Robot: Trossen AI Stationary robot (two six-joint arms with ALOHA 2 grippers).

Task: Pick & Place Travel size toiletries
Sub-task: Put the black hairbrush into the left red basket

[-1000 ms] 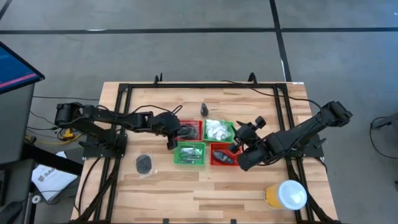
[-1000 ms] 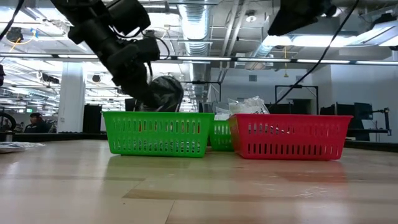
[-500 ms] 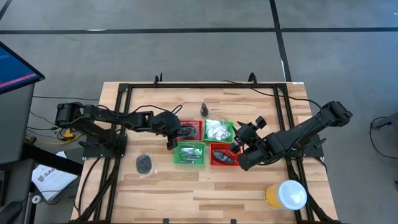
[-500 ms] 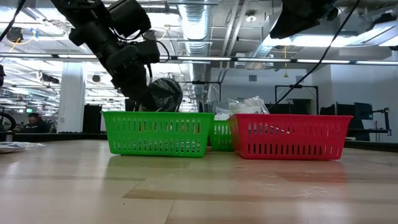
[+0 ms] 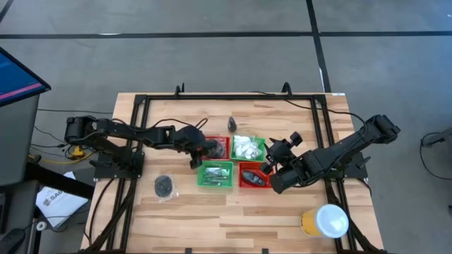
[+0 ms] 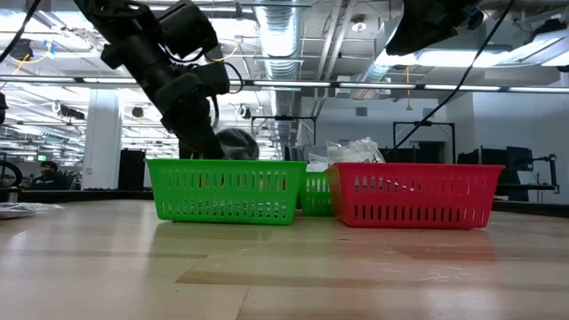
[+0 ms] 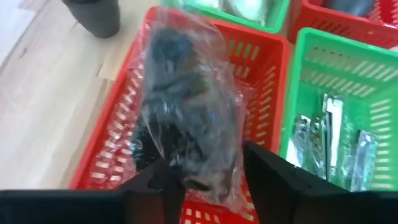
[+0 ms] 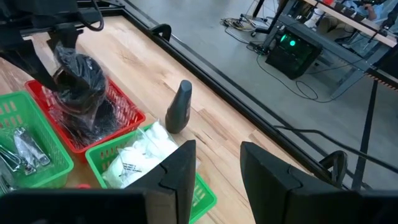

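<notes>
A clear bag of black coiled pieces [image 7: 186, 106] stands tilted in the far red basket [image 7: 258, 74], its lower end down inside. My left gripper [image 7: 208, 177] is open, with one finger on either side of the bag's upper end. In the high view this gripper [image 5: 204, 149] is over that red basket [image 5: 219, 147]. My right gripper [image 8: 217, 168] is open with nothing between its fingers, and hovers by the near red basket [image 5: 253, 176]. Another black coiled piece [image 5: 164, 185] lies on the table at the near left. A dark mini bottle [image 5: 232, 125] stands behind the baskets. My left gripper's fingers stand apart around the bag's upper end [image 7: 202, 180], slanting down from the table's left. Whether a finger still touches the plastic, I cannot tell. The bag's lower end sits in the red basket.
The far green basket [image 5: 248, 148] holds white packets, and the near green one [image 5: 216, 173] holds silver tubes. A yellow tub with a white lid [image 5: 325, 221] stands at the near right. A black frame [image 5: 141, 106] runs along the table's edges.
My left gripper has opened and let go of the bag of coiled pieces. The bag has sunk a little into the far red basket. Neither arm has shifted otherwise.
</notes>
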